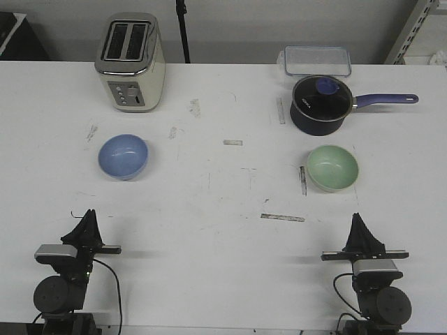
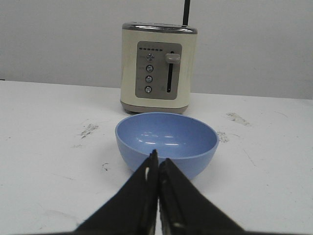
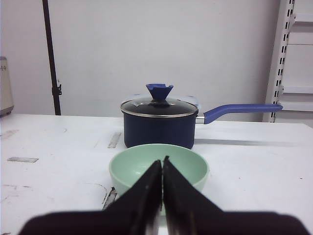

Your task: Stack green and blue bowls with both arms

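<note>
On the white table [image 1: 223,202], the toaster [image 1: 130,61] stands just behind the blue bowl [image 1: 123,156]; its lever shows in the left wrist view. The saucepan [image 1: 320,105] sits just behind the green bowl [image 1: 333,167]. The left tool [image 2: 157,164] and right tool [image 3: 162,166] are both clenched, empty, short of their bowls.

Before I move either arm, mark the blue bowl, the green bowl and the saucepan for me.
blue bowl [image 1: 123,156], front view, middle of its inner floor.
green bowl [image 1: 333,167], front view, middle of its inner floor.
saucepan [image 1: 320,105], front view, on its glass lid.
</note>
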